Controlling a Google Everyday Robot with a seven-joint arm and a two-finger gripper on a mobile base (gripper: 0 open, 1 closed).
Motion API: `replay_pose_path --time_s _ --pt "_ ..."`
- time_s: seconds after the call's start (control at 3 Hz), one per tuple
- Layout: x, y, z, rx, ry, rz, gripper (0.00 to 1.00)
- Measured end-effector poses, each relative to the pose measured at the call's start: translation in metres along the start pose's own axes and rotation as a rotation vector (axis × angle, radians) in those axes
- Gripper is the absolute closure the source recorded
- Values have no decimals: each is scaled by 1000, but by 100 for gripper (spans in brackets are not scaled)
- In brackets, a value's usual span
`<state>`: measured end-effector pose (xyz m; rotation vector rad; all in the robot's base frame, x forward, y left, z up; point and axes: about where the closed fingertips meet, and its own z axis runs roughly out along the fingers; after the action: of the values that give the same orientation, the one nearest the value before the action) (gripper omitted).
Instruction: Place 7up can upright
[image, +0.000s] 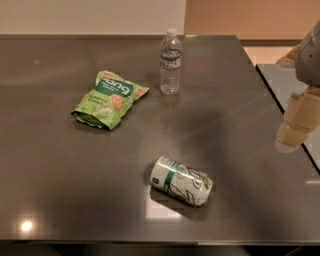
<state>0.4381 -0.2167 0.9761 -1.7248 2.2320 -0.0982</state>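
Note:
The 7up can (181, 180) lies on its side on the dark grey table (60, 170), near the front middle, its top end pointing to the lower right. It is silver-white with a green band. My gripper (295, 131) hangs at the right edge of the view, over the table's right side, well to the right of the can and a little behind it. It holds nothing that I can see.
A green snack bag (110, 99) lies at the back left. A clear plastic water bottle (170, 62) stands upright at the back middle. The table's right edge runs close under the gripper; a second surface (280, 82) lies beyond it.

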Motion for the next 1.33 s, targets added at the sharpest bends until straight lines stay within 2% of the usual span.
replay_pose_path --time_s 0.33,0.67,1.33 --pt "0 0 0 0 0 0 0" --pt "-19 8 -1 -17 -21 -110 0" --pt "-81 39 9 -71 -53 -486 0"
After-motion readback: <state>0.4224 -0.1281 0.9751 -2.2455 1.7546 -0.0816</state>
